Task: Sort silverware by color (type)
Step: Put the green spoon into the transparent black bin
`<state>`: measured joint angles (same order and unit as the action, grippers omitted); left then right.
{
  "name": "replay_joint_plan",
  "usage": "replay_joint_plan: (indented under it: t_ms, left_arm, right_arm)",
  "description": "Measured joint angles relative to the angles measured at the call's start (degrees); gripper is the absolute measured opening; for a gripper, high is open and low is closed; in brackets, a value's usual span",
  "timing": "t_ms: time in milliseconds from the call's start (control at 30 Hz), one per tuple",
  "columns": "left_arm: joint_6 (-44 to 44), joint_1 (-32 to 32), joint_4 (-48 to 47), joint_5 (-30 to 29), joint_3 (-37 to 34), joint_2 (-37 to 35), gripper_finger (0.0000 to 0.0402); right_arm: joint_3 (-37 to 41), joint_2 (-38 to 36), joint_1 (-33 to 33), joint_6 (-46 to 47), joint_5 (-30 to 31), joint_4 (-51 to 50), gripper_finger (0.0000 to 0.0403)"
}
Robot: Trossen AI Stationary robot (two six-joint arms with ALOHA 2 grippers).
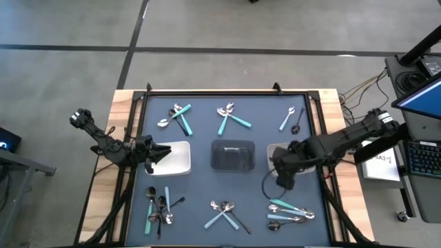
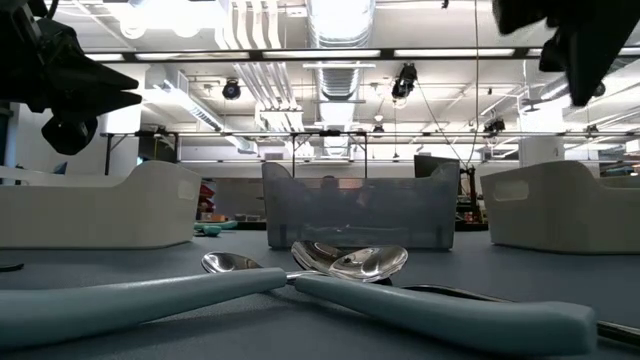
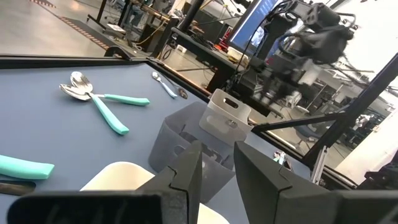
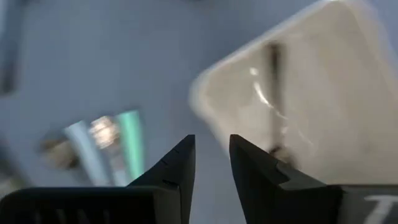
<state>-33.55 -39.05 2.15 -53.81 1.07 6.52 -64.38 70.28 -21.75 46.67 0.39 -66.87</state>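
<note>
The silverware lies in several small heaps on the dark mat: teal-handled and silver pieces at the far left (image 1: 178, 116), far middle (image 1: 231, 116), far right (image 1: 291, 118), near left (image 1: 158, 207), near middle (image 1: 226, 212) and near right (image 1: 289, 212). My right gripper (image 1: 282, 180) (image 4: 211, 144) hangs open and tipped downward beside the right white tray (image 4: 323, 93), nothing between its fingers. A dark slender piece (image 4: 273, 81) lies in that tray, blurred. My left gripper (image 1: 165, 153) (image 3: 217, 149) stands open and level over the left white tray (image 1: 180, 160), holding nothing.
A dark translucent tray (image 1: 233, 155) stands in the mat's middle between the two white ones. A raised frame (image 1: 227, 91) borders the mat. A keyboard (image 1: 422, 157) and papers sit beyond the table's right edge.
</note>
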Motion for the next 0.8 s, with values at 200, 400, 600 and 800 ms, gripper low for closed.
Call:
replay_joint_plan:
  t_ms: [200, 400, 600, 800]
  left_arm:
    - [-0.02, -0.02, 0.00, 0.01, -0.01, 0.00, 0.0076]
    - [0.00, 0.00, 0.00, 0.00, -0.01, 0.00, 0.0076]
    - [-0.02, 0.00, 0.00, 0.01, 0.00, -0.02, 0.0076]
    - [0.01, -0.02, 0.00, 0.01, 0.01, -0.02, 0.0076]
  right_arm:
    - [1.48, 0.57, -8.26, 4.31, -2.53, 8.03, 0.0077]
    - [2.42, 4.95, -13.92, 8.60, -1.75, 13.75, 0.0087]
    - [2.42, 13.34, -17.63, 7.89, -0.79, 19.37, 0.0113]
    - [2.12, 21.58, -18.53, 7.32, -0.53, 18.54, 0.0122]
